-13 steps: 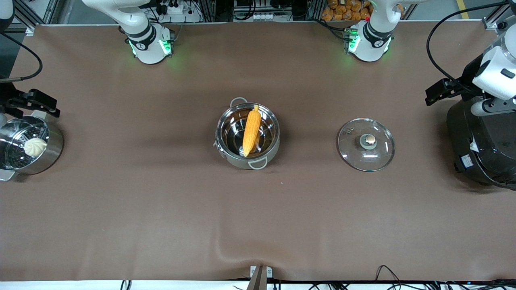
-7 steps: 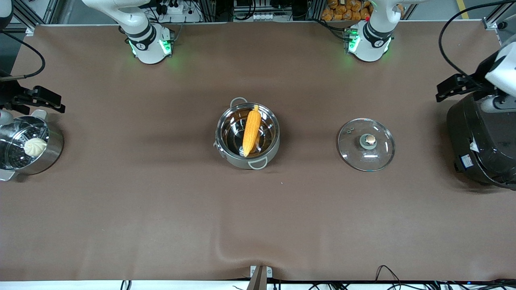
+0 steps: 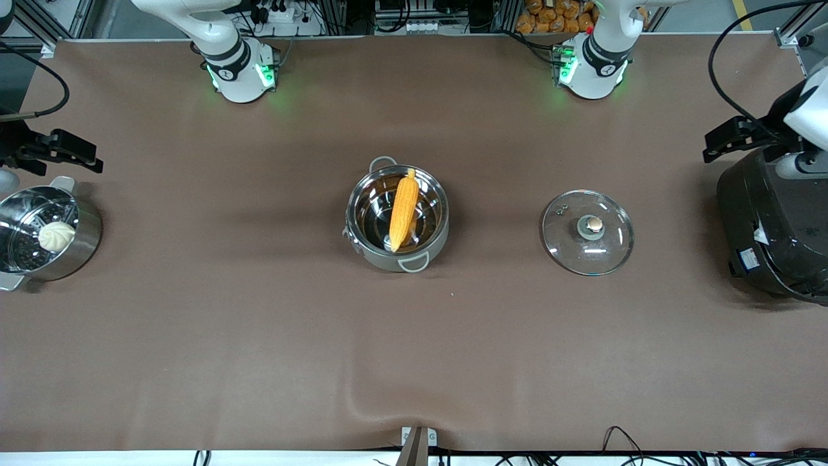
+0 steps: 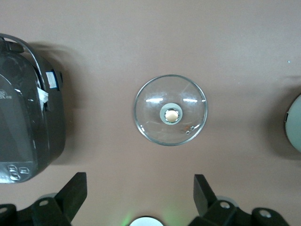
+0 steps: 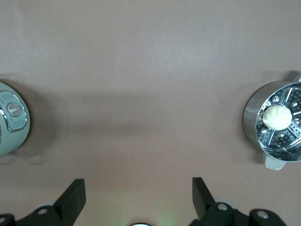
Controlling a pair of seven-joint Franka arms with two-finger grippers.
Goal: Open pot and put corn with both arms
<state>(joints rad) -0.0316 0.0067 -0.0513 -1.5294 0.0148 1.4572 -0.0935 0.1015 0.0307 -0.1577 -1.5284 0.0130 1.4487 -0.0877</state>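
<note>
The round shiny stainless-steel pot (image 3: pixel 397 219) sits uncovered mid-counter (image 3: pixel 259 336), with the yellow-orange tapered corn cob (image 3: pixel 403 210) lying inside it, its blunt end propped on the rim. The clear glass lid with a tan knob (image 3: pixel 587 232) lies flat on the counter beside the pot, toward the left arm's end, near the big black cooker (image 3: pixel 773 226). The left claw (image 4: pixel 140 183) hangs spread and empty high above the counter near the lid. The right claw (image 5: pixel 139 184) hangs spread and empty over bare counter near the steel steamer pot with a white bun (image 3: pixel 45 236).
</note>
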